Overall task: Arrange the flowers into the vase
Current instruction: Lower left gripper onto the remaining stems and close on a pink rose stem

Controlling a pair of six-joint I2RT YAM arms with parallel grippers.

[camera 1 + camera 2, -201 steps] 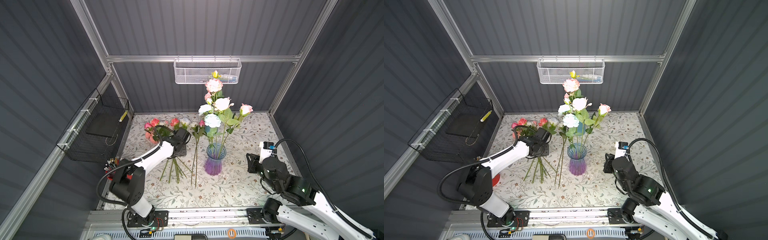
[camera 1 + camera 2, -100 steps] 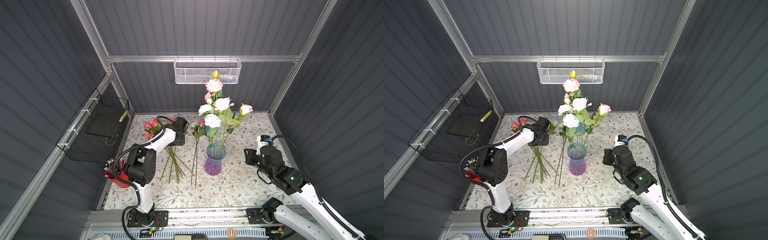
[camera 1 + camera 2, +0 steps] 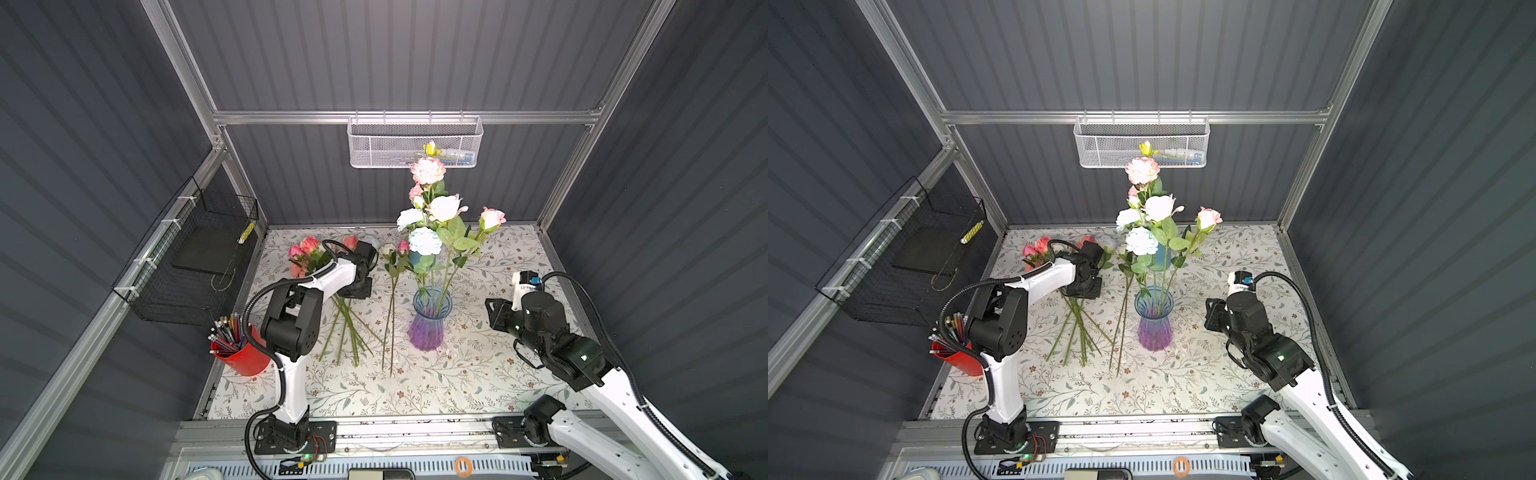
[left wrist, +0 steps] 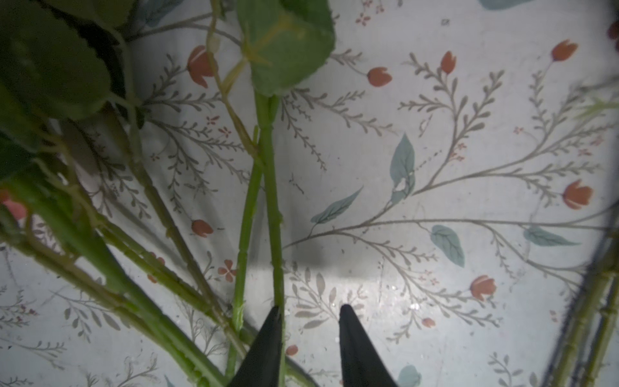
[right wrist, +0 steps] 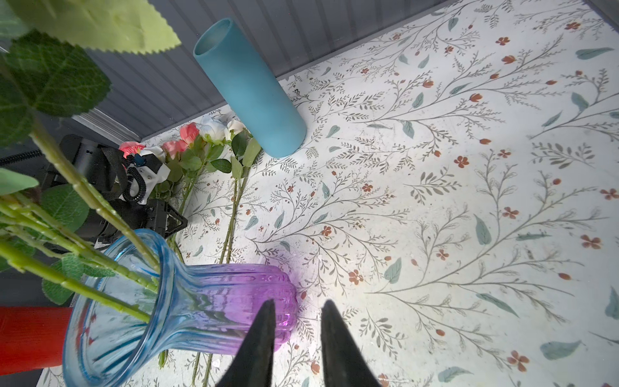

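- My left gripper (image 4: 308, 311), a pair of black tapered fingers, stands part-open. There is only bare cloth in the gap, so I grip nothing. One long green stem (image 4: 273, 201) runs along the edge of one finger, not between the two.
- In both top views this gripper sits left of centre, low over the heap of loose pink, coral and white artificial flowers (image 3: 345, 316). They lie flat on the floral-printed tablecloth (image 3: 478, 374). I judge I am at the upper part of the stems, just below the leaves, so one can be singled out away from the crowded leaves.
- The ribbed glass vase, blue at the neck and purple at the belly (image 3: 428, 324), stands upright at the centre of the frame. Several tall pink, white and pale blue blooms (image 3: 432, 208) are in it, their stems leaning on the flared rim.
- Two more long-stemmed flowers (image 3: 390, 324) lie side by side between the heap and the vase.
- My right gripper (image 5: 296, 305) is empty, with its fingers apart. It hovers right of centre, near the vase's belly but apart from it in a top view. I judge it is placed there to steady the vase.
- The heaped stems cross one another, so a careless pinch might lift several at once.
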